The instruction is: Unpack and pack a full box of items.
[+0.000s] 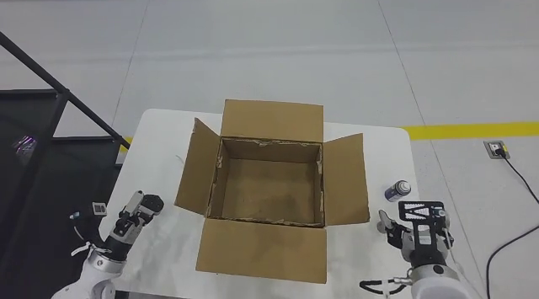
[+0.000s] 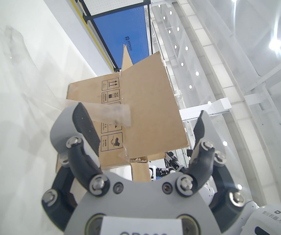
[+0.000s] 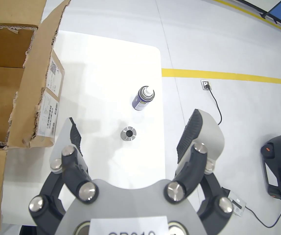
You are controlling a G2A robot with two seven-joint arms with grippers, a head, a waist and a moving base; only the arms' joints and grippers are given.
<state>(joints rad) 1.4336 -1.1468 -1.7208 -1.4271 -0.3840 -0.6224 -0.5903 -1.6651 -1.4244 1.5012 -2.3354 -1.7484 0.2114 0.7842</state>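
An open cardboard box (image 1: pixel 271 188) stands mid-table with all flaps spread, and its inside looks bare. To the right of the box, a blue spray can (image 1: pixel 397 190) stands upright on the white table (image 1: pixel 160 139). In the right wrist view the spray can (image 3: pixel 143 98) has a small silver slotted metal cylinder (image 3: pixel 128 134) standing near it. My right gripper (image 3: pixel 134 119) hangs open above that cylinder, near the table's front right corner (image 1: pixel 418 225). My left gripper (image 2: pixel 140 111) is open and empty at the front left (image 1: pixel 139 209), facing the box's side (image 2: pixel 152 94).
A strip of clear tape (image 2: pixel 113 116) hangs off the box flap. A black frame with netting (image 1: pixel 34 156) stands left of the table. On the floor to the right lie a socket and cable (image 1: pixel 497 150). Bare tabletop lies left and right of the box.
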